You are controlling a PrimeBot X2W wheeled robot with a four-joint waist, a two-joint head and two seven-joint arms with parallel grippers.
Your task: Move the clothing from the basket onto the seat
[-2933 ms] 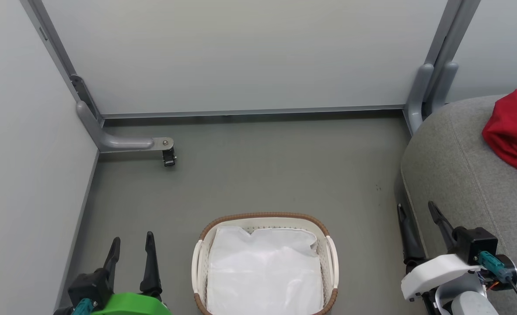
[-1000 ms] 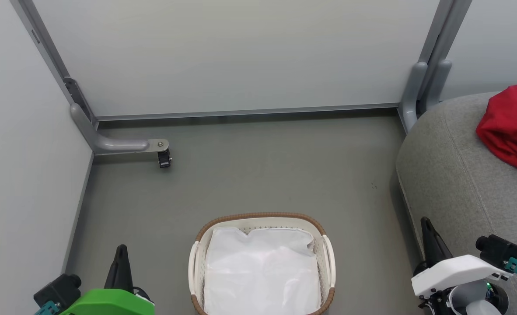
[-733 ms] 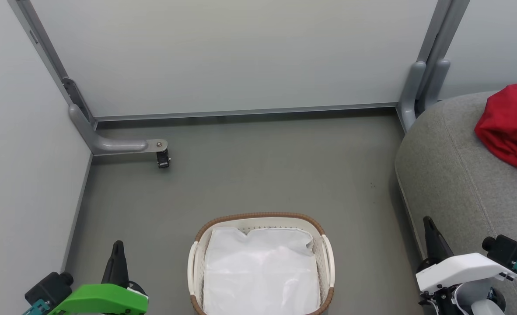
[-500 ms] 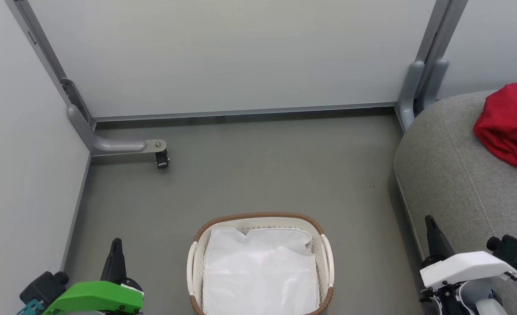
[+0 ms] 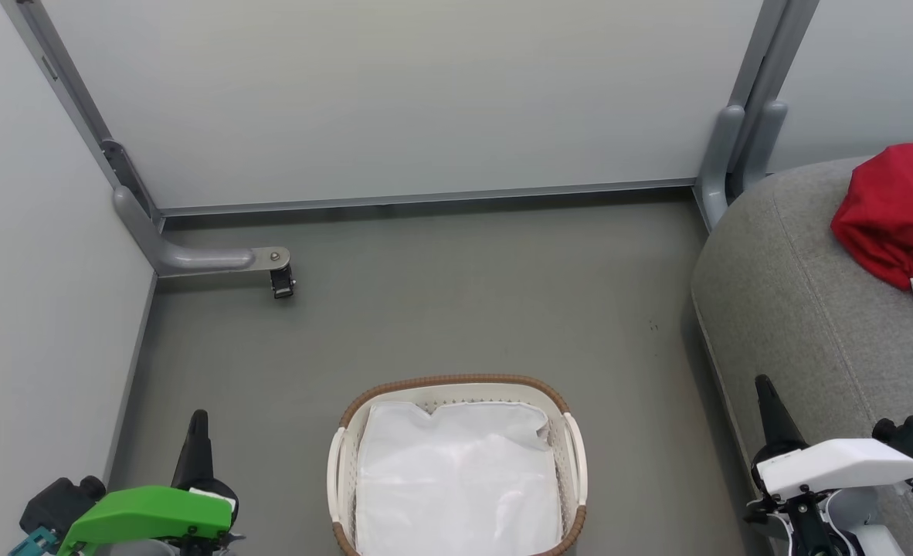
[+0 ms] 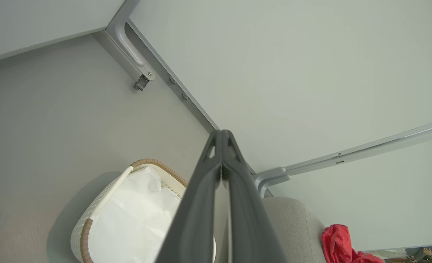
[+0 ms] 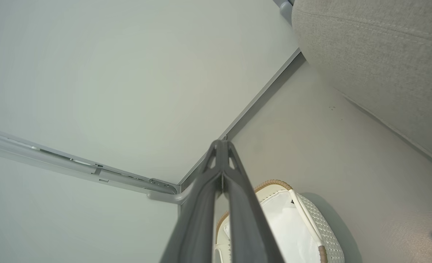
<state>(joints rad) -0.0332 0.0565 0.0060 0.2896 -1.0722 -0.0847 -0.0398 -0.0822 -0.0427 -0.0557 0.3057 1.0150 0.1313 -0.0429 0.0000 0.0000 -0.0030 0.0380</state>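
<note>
The basket (image 5: pixel 456 381) stands on the floor at the bottom centre, and in it I see just the white cloth lining (image 5: pixel 456 486). A bundle of red clothing (image 5: pixel 889 212) lies on the grey seat (image 5: pixel 796 309) at the right, with a white scrap at its near edge. My left gripper (image 5: pixel 196 432) is shut and holds nothing, low at the basket's left. My right gripper (image 5: pixel 765 398) is shut and holds nothing, beside the seat's front edge. The wrist views show the left fingertips (image 6: pixel 221 133) and right fingertips (image 7: pixel 221 143) pressed together, with the basket (image 6: pixel 110 197) (image 7: pixel 311 219) below.
Pale partition walls close the space at the back and left. A grey metal foot with a small caster (image 5: pixel 280 282) juts out from the left wall. Two grey posts (image 5: pixel 734 147) stand in the corner behind the seat. Grey floor (image 5: pixel 464 309) lies between basket and wall.
Both grippers were open 2.9 s ago and now are shut; the right one has sunk slightly lower in the head view. The camera has shifted a little, sliding the scene leftward.
</note>
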